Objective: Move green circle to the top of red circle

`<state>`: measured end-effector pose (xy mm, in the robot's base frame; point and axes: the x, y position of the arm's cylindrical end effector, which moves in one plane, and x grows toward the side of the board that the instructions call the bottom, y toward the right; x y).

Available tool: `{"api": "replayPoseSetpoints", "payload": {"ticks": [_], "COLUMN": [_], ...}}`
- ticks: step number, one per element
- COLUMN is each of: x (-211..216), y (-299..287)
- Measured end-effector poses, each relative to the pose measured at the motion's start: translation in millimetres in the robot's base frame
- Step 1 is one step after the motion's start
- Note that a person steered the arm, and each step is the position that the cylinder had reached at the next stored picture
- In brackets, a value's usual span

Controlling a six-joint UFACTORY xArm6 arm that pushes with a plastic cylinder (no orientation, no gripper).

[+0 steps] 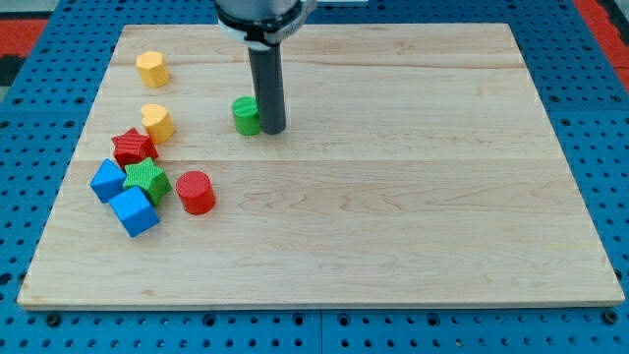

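The green circle (245, 115) sits on the wooden board (393, 197), left of centre near the view's top. My tip (271, 130) stands right against the green circle's right side, touching or nearly touching it. The red circle (196, 192) lies lower and to the left of the green circle, a short way off. The rod hides a little of the green circle's right edge.
A yellow block (151, 69) sits near the top left. A second yellow block (157, 121), a red star (133, 147), a green star (146, 180) and a blue triangle and a blue cube cluster left of the red circle.
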<state>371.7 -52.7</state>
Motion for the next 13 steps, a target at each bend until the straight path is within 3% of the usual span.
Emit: {"api": "replayPoseSetpoints", "payload": {"ticks": [1, 3, 4, 5, 7, 8, 10, 13], "x": [-20, 15, -2, -17, 6, 27, -19, 47], "y": [20, -45, -50, -104, -49, -52, -76, -74]}}
